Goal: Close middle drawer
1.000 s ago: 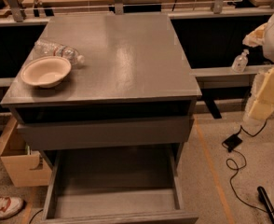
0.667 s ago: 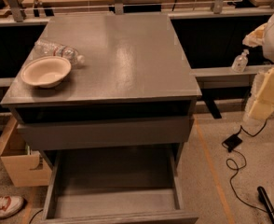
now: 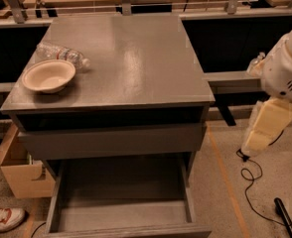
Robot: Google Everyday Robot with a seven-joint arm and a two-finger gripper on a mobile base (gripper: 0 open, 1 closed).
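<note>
The middle drawer [image 3: 121, 217] is a grey wooden box pulled far out of the cabinet at the bottom of the view. Its inside is empty and its flat front runs along the lower edge of the frame. Above it, the taller grey upper drawer front [image 3: 111, 142] stands slightly out from the cabinet. My arm hangs at the right side of the cabinet, and its cream-coloured gripper end [image 3: 257, 139] is level with the upper drawer front, a short way off the cabinet's right side and touching nothing.
On the grey cabinet top [image 3: 136, 58] sit a pale bowl [image 3: 48, 76] and a lying plastic bottle [image 3: 61, 53]. A cardboard box [image 3: 24, 177] and a shoe [image 3: 2, 218] are at lower left. A black cable [image 3: 253, 182] lies on the floor at right.
My arm's cream end has moved slightly down and left, toward the cabinet's right side. The drawers, bowl and bottle have not moved.
</note>
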